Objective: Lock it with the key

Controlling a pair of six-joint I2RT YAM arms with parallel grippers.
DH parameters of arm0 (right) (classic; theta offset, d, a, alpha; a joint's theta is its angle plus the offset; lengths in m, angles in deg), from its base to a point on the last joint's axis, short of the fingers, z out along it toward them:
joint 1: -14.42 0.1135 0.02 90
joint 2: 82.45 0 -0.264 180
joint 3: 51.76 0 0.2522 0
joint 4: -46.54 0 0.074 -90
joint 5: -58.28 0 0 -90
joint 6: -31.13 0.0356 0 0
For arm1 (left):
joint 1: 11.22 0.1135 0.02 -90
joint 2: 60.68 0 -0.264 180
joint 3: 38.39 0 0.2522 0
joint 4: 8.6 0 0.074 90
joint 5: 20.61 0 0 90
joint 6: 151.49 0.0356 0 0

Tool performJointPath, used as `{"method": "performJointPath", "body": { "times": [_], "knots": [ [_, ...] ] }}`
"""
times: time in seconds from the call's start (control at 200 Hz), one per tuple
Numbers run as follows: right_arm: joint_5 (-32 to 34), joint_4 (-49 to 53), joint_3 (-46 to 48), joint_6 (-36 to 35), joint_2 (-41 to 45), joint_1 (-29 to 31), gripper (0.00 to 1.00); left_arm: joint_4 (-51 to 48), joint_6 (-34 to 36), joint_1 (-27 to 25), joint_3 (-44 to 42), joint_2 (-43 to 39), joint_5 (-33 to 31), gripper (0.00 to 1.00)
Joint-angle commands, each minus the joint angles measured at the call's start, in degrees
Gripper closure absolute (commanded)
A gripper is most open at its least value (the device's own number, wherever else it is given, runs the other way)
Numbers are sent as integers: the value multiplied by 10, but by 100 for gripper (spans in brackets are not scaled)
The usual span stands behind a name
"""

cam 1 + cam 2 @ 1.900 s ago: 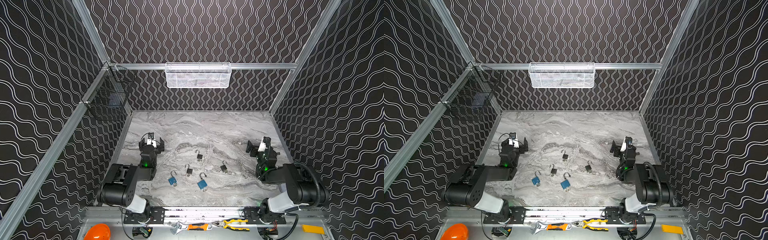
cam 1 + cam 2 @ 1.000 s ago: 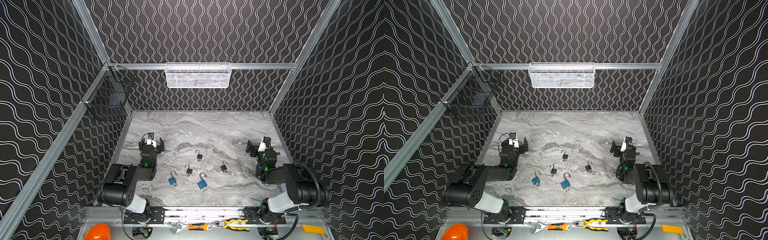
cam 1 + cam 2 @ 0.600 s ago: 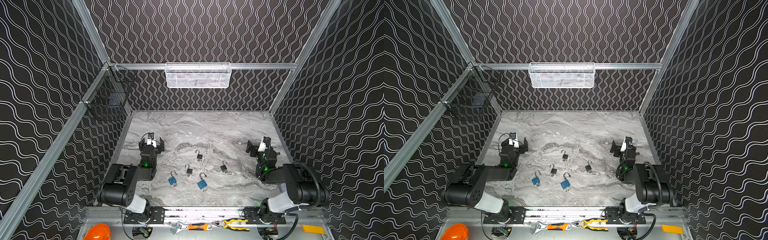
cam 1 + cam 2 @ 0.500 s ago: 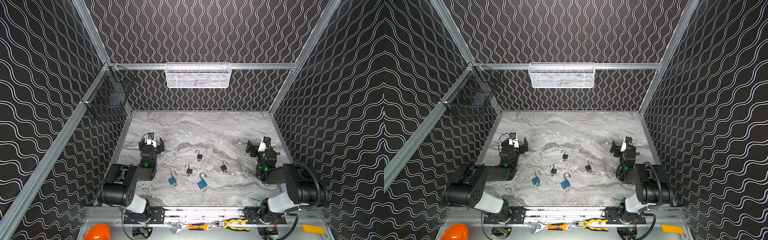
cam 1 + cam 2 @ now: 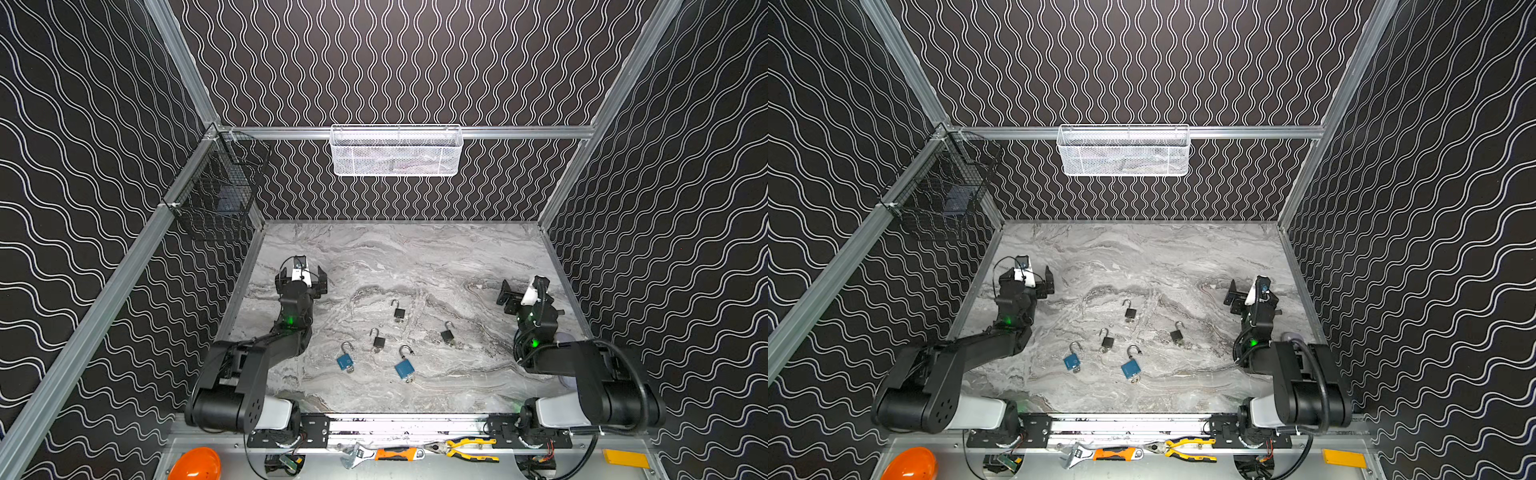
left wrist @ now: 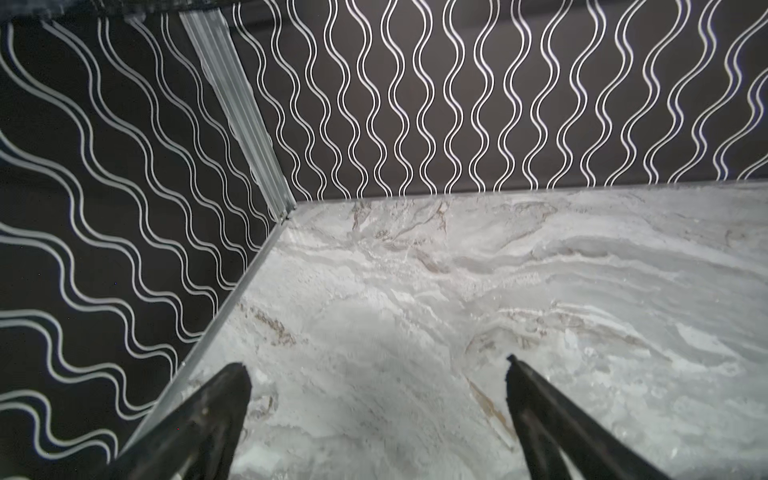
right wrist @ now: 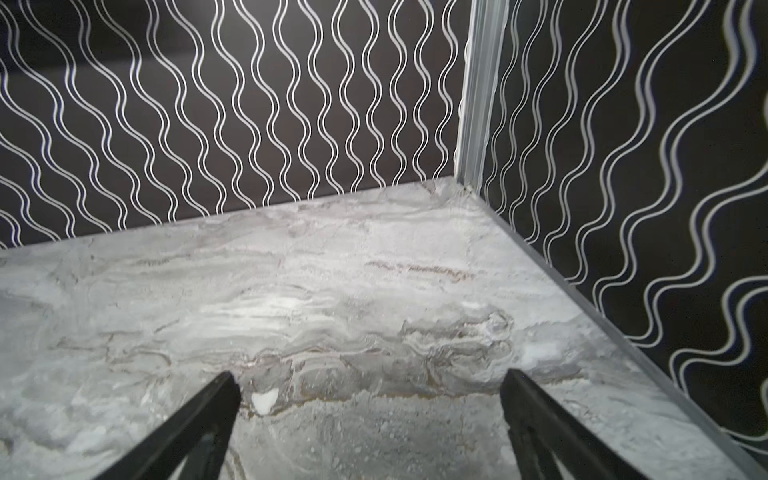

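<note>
Left gripper (image 5: 302, 277) released, jaws spread wide, empty, by the left edge of the grey marble-patterned tabletop (image 5: 415, 257). Right gripper (image 7: 370, 374) likewise spread and empty, by the right edge. Mid-tabletop toward the front edge, well apart from both: two blue square-bodied padlocks (image 5: 345, 361) (image 5: 404, 368), three smaller dark padlocks (image 5: 399, 312) (image 5: 378, 341) (image 5: 447, 336), steel shackles raised. Keys too small to confirm.

Even overhead light, soft shadows — wrist views slightly blurred

Walls (image 5: 83, 124) black, white wavy lines – table (image 5: 415, 257) grey marble – two blue padlocks (image 5: 344, 361).
</note>
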Motion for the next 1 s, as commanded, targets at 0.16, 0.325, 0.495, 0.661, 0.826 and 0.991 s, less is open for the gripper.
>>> {"method": "performJointPath", "body": {
  "times": [0.16, 0.325, 0.495, 0.661, 0.826, 0.991],
  "knots": [
    [7, 143, -39, 45, 122, 3, 0, -366, -62, -40, 123, -73, -55, 1],
    [-75, 379, -128, 91, 202, 3, 0, -521, -121, -102, 183, -89, -96, 1],
    [-115, 526, -183, 167, 238, 10, 0, -599, -240, -140, 174, -149, -66, 1],
    [-103, 670, -233, 188, 237, 50, 0, -698, -324, -154, 163, -199, 22, 1],
    [-31, 736, -239, 202, 247, 147, 0, -794, -403, -188, 167, -202, 81, 1],
    [-42, 810, -261, 236, 227, 183, 0, -848, -459, -245, 164, -177, 92, 1]
  ]
}}
